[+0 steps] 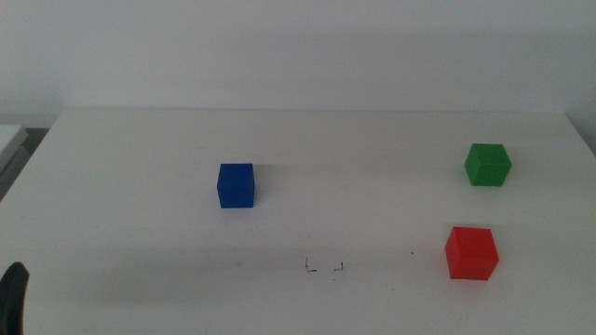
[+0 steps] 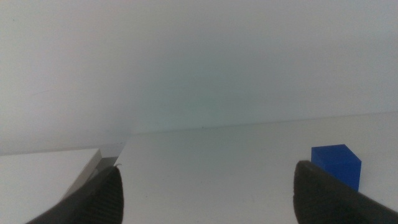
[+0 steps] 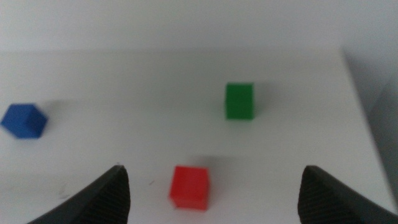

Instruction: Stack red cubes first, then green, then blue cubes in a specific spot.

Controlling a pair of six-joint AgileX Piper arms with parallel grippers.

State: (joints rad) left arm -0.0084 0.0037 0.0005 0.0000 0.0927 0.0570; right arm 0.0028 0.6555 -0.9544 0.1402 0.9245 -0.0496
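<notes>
Cubes untouched: red cube (image 1: 471, 252) right of bracket marks (image 1: 324, 268). Likely light, rigid; I'd pinch opposite flat faces. Right claw (image 3: 211, 199) wide.

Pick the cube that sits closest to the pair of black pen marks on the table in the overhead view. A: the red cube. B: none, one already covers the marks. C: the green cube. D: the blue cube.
D: in the middle view the blue cube lies nearest the bare pen marks, while the red cube and green cube sit farther off, on the right arm's side.
</notes>
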